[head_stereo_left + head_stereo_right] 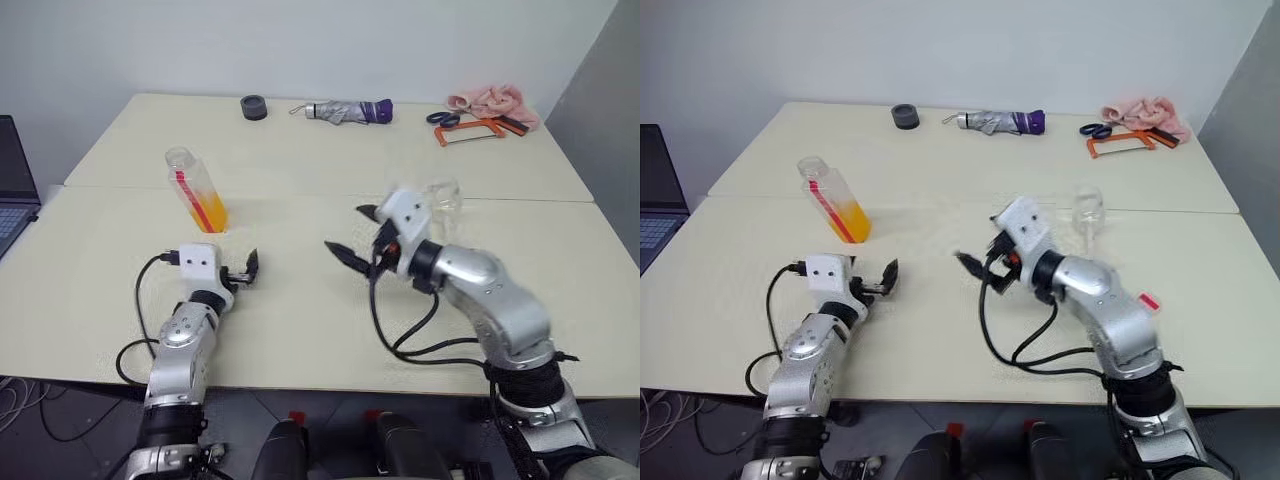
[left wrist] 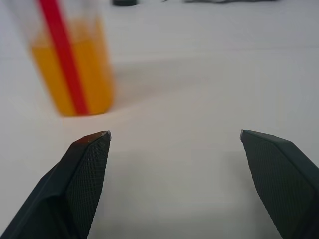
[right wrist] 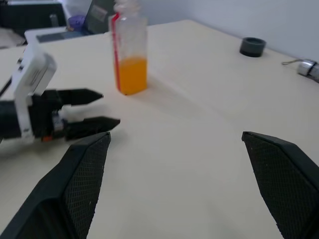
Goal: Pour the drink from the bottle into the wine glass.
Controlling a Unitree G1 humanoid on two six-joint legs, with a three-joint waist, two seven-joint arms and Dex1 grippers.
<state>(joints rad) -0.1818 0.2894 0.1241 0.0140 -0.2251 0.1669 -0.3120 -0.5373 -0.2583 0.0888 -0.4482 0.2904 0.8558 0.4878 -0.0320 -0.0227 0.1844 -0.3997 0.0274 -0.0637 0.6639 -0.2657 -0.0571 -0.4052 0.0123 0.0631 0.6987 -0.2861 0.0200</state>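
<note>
Orange-yellow drink [image 1: 209, 211] fills the lower part of the uncapped clear plastic bottle [image 1: 195, 189] with a plain red label strip, standing on the desk [image 1: 300, 300] ahead of the released left gripper [image 1: 249, 268], while the empty wine glass [image 1: 1088, 215] stands beyond the released right gripper [image 1: 352, 236].

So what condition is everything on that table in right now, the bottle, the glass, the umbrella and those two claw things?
Slim clear plastic bottle with red label strip: upright, uncapped, not held.
Orange-yellow drink: fills the bottle's lower part.
Clear stemmed wine glass: upright, looks empty.
Grey-and-purple umbrella: folded, lying flat.
Left gripper: open, empty.
Right gripper: open, empty.
</note>
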